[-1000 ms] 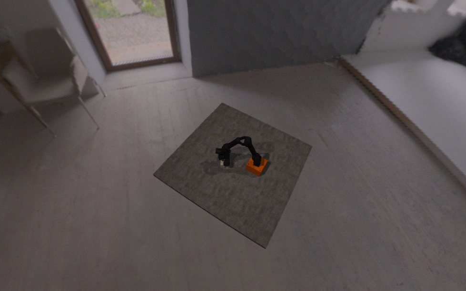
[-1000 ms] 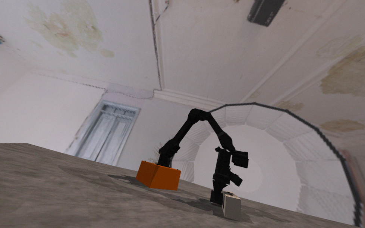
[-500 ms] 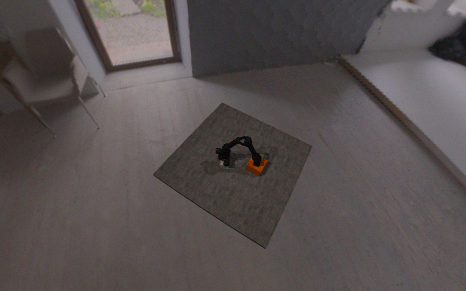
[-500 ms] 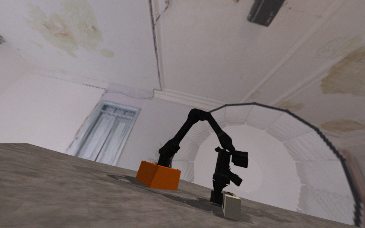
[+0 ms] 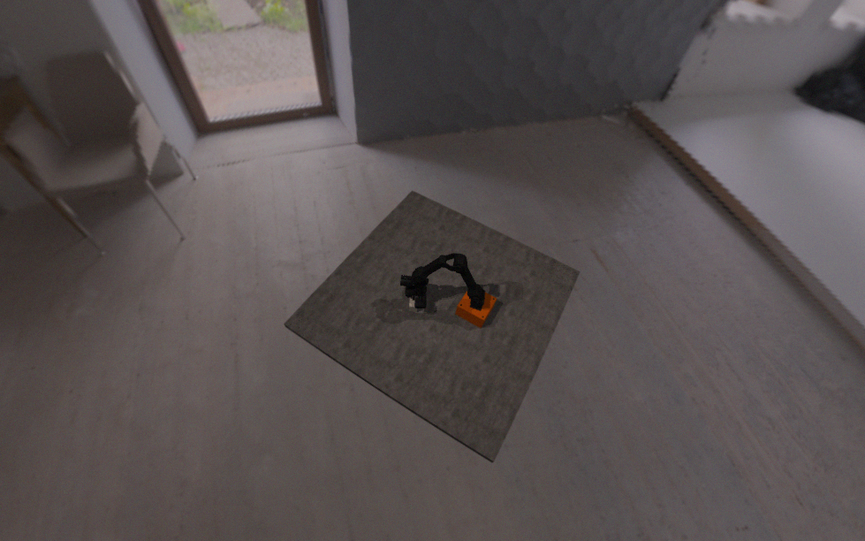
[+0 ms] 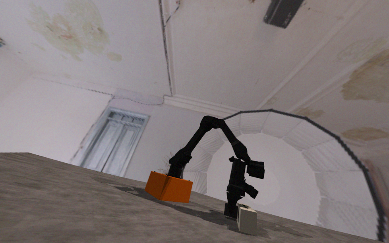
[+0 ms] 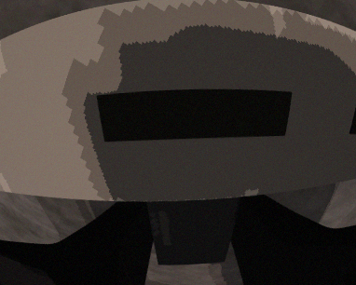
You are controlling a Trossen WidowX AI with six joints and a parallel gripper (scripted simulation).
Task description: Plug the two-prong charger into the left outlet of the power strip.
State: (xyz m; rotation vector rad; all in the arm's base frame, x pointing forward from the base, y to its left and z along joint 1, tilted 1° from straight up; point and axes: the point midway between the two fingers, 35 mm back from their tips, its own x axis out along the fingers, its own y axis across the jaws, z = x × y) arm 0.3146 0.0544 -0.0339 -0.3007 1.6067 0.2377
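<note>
Charger [image 7: 191, 233] is clamped in the gripper [image 5: 421, 304] [image 6: 231, 211] [image 7: 188, 183], just beside the power strip [image 5: 412, 303] [image 6: 247, 222] [image 7: 34, 121]. Prong alignment with the strip's left outlet cannot be seen.

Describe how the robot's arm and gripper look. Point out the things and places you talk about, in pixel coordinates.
The arm [image 5: 445, 261] [image 6: 199, 133] is matte black all over, with slim links and bulkier joints. The gripper [image 5: 420, 304] [image 6: 231, 211] is black too, boxy, with blocky dark fingers. No cable or marking can be made out on either.

A grey, streaky square tabletop [image 5: 435, 363] [image 6: 68, 193] beneath an orange base block [image 5: 472, 314] [image 6: 176, 189] and a pale box [image 5: 412, 303] [image 6: 248, 222] [image 7: 34, 130].
</note>
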